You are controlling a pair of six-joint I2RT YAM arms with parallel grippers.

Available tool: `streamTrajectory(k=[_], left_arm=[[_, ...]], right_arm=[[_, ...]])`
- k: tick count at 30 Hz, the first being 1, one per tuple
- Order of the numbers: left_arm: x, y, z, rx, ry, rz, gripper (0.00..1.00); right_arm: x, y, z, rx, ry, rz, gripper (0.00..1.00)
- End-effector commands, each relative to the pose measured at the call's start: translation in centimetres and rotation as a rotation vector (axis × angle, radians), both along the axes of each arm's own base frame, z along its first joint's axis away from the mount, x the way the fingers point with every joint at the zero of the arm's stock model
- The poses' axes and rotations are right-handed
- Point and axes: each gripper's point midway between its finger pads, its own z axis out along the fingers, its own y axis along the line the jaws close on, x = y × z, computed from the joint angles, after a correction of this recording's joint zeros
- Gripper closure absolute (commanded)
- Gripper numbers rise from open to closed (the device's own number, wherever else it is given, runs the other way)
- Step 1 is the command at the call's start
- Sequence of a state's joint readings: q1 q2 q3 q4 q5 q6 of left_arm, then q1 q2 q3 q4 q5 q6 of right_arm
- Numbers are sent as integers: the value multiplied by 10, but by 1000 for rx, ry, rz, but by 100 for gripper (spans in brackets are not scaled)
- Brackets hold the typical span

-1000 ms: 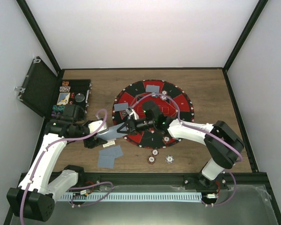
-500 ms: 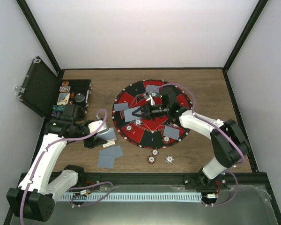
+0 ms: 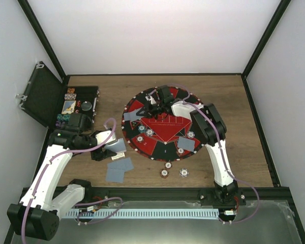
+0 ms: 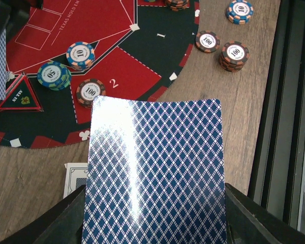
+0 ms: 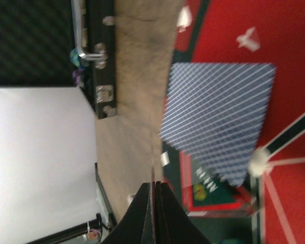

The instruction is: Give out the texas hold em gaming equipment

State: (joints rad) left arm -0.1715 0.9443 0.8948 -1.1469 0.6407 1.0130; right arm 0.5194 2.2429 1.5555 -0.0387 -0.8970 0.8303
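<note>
My left gripper is shut on a deck of blue-patterned playing cards, held flat above the table by the mat's near-left edge. My right gripper reaches over the far-left part of the round red-and-black mat; its fingers are shut on a card seen edge-on. Another card lies on the mat beyond it, and also shows in the top view. A card lies at the mat's near right. Two cards lie on the table. Chips sit on the mat.
The open black case with chips stands at the far left. Three chip stacks sit on the wood just before the mat, also in the left wrist view. The black frame rail runs along the near edge.
My right gripper has swung from beside the left gripper across the mat to its far-left part, carrying a card. The left arm has not moved.
</note>
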Motion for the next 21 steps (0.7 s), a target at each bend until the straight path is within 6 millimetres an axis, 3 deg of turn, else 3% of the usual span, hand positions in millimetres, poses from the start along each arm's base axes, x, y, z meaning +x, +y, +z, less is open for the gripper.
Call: streamTrajectory(k=[1,5,13,21], left_arm=[[1,-4,13,-32,-29,-18,96],[1,-5,12,-37,-17,-21,96],[1,-7,12,-46,-7,-22,96],[0,-6,17,-43,-22,-17,96]], right_arm=[[17,8,-13,-42,10,-6,99],[22,6,-23,-96,3,-17,94],[22,-7,-12,-207,-79,-9,56],[17,-42,2,-422,-165,-72,39]])
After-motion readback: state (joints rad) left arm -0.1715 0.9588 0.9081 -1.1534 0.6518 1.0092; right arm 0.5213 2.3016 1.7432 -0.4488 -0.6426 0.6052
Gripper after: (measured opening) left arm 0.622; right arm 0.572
